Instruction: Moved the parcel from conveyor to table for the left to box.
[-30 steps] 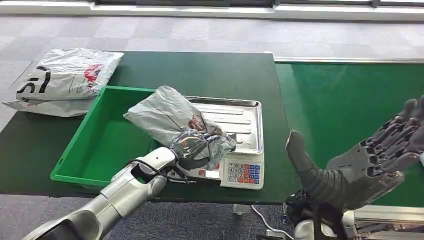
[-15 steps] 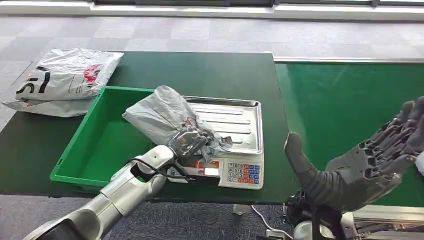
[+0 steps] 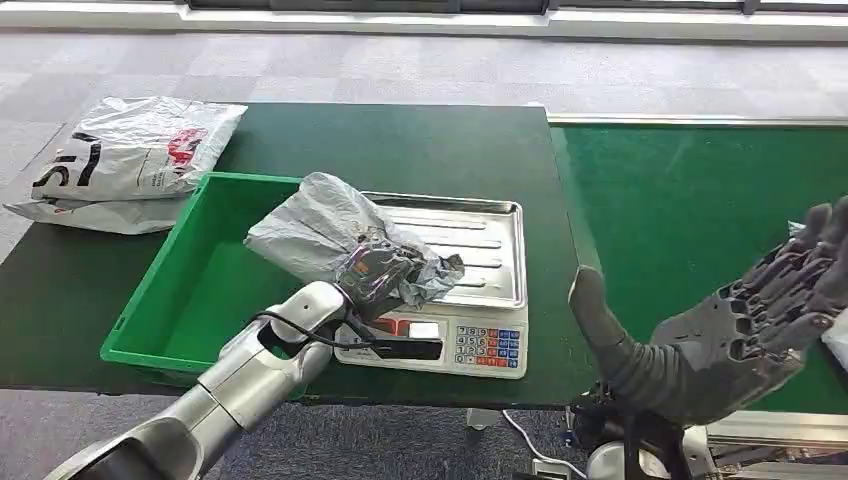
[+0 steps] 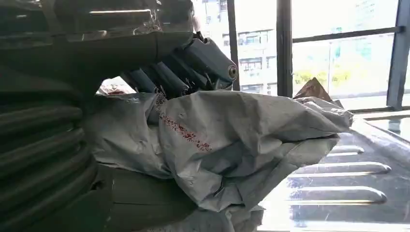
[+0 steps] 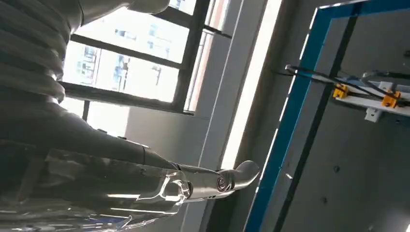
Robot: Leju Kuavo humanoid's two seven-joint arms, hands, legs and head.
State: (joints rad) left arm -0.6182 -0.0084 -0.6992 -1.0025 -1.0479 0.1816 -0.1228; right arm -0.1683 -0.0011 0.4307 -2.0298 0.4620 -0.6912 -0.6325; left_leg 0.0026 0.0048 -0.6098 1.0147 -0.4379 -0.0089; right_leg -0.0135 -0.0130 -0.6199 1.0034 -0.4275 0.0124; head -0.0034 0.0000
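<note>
The head view is evenly and brightly lit by daylight, and glare is thrown off the ribbed steel scale tray [image 3: 470, 240]. Beside that tray, only soft shadows are cast. In both wrist views the windows are overexposed, and near parts are rendered dark and blurred.

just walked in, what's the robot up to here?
The left hand grips a crumpled grey parcel, holding it between the scale's steel tray and the green bin. The right hand hangs open over the conveyor, holding nothing. Two more bagged parcels lie on the table.
</note>
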